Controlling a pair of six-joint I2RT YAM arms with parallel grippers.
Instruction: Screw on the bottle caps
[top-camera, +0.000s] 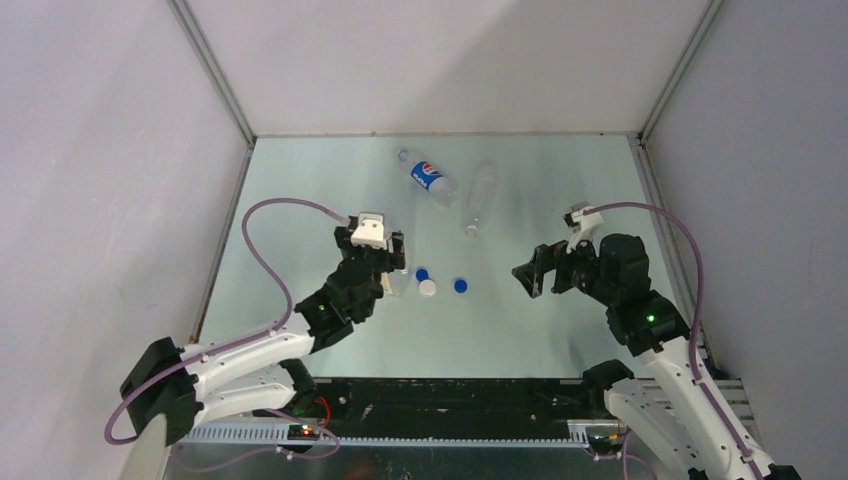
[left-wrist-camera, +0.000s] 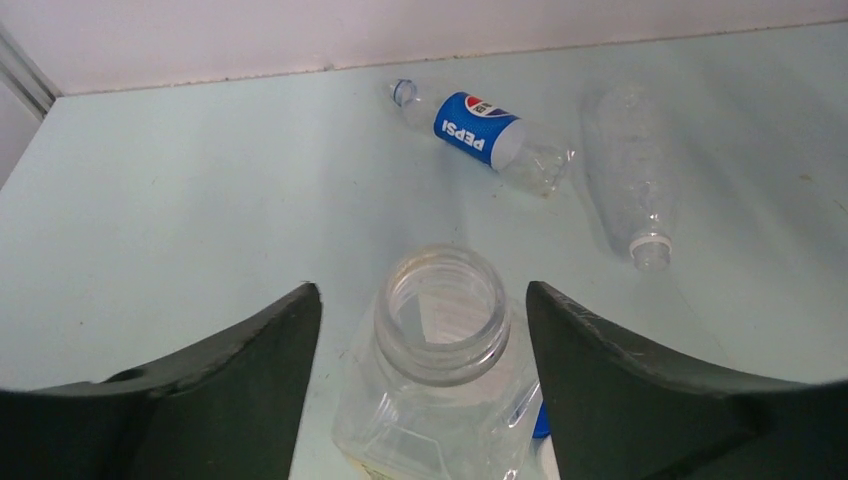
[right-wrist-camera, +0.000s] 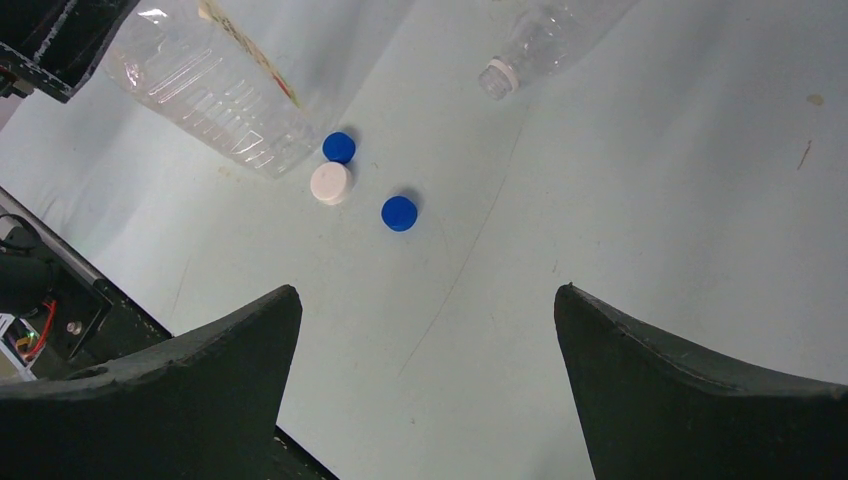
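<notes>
Presently, left gripper (left-wrist-camera: 422, 290): jaws spread either side of the square-shouldered bottle (left-wrist-camera: 430, 420); a clear gap shows at the neck on both sides, so nothing is clamped.
Square-shouldered bottle: upright on the table (right-wrist-camera: 650, 200) between the left fingers, mouth open and uncapped, and a yellow-white label edge shows in the right wrist view.
Right gripper (right-wrist-camera: 425, 292): jaws fully apart, holding nothing, hanging above bare table well to the right of the caps.
First blue cap (right-wrist-camera: 339, 147): ahead of the right gripper and to its left, just beside the foot of the upright bottle.
White cap (right-wrist-camera: 331, 183): right against that blue cap, on the side nearer the right gripper.
Second blue cap (right-wrist-camera: 399, 213): flat on the table, a little apart from the other two and closest to the right gripper's jaws.
Pepsi bottle (left-wrist-camera: 480, 130): lying on its side beyond the left gripper, neck pointing away and leftward, no cap on it.
Plain bottle (left-wrist-camera: 630, 180): lying ahead and right of the left gripper, its uncapped neck toward it, just beside the Pepsi bottle's base; contact cannot be told.
</notes>
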